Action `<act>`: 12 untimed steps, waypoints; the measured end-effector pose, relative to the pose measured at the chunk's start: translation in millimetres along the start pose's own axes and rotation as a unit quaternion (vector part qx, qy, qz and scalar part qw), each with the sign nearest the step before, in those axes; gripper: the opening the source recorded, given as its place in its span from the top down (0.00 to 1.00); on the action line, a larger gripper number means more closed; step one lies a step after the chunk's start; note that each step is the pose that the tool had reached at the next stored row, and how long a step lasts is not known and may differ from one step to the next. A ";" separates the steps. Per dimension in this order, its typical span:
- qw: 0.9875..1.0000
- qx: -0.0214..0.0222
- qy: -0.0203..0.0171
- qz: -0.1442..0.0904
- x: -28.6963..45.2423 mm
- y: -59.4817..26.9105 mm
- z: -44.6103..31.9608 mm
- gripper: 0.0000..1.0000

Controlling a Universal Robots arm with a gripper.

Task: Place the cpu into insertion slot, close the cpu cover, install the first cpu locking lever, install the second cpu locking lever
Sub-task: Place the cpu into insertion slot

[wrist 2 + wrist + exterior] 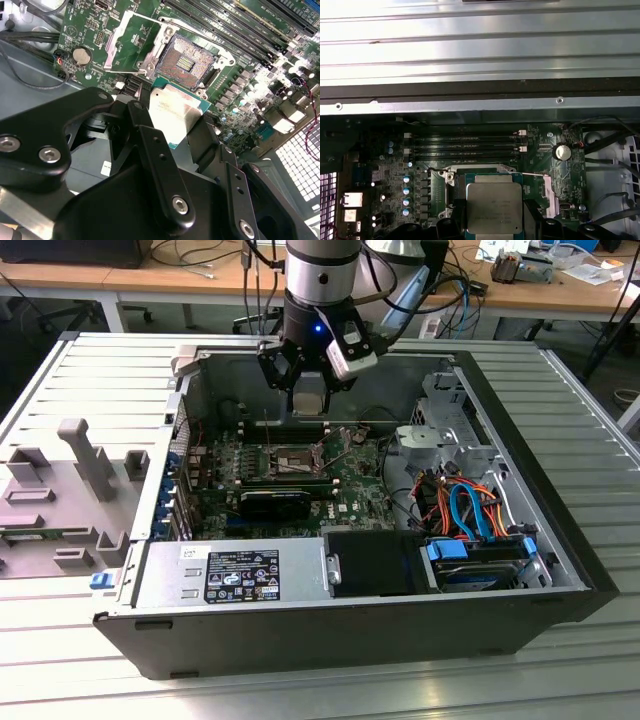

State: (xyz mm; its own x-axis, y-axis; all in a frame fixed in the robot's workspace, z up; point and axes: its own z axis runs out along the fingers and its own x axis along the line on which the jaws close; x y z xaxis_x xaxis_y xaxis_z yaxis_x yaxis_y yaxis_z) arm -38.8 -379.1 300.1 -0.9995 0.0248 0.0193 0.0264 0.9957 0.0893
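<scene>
The computer case [330,635] lies open on the slatted metal table [590,670], with the green motherboard [355,485] exposed on its floor. The arm reaches down over the far edge of the case, and the gripper [308,400] hangs above the board near that far wall. In the second wrist view the gripper [171,122] is clenched on the cpu [172,112]: black fingers [136,112] press against two opposite edges of the chip, with its silver-grey top facing the camera. The cpu is held off the board, just beside the insertion slot [187,61] and not seated in it. The slot is uncovered and its dark contact field is exposed. The cpu cover [114,44] is swung open and stands off the slot on the side toward the coin battery [81,56]. In the first wrist view the cpu [494,207] is in front of the socket area, with the long memory slots [465,142] between it and the far wall of the case. A power supply [230,575] occupies the case's near edge. A grey fixture tray [60,500] rests on the table at the exterior view's left, well apart from the gripper.
</scene>
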 end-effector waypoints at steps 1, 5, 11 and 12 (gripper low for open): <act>1.000 0.000 0.000 0.000 0.0 -0.1 0.1 0.46; 1.000 0.000 0.000 0.000 0.0 -0.6 1.2 0.46; 1.000 0.000 0.000 0.000 -0.1 -1.3 2.7 0.46; 1.000 0.000 0.000 0.000 -0.1 -1.3 2.8 0.46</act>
State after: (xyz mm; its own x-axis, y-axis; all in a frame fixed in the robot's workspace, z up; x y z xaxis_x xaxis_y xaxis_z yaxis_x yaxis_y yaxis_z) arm -38.8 -380.2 297.1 -0.9995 0.0248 0.0193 0.0264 0.9957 0.0893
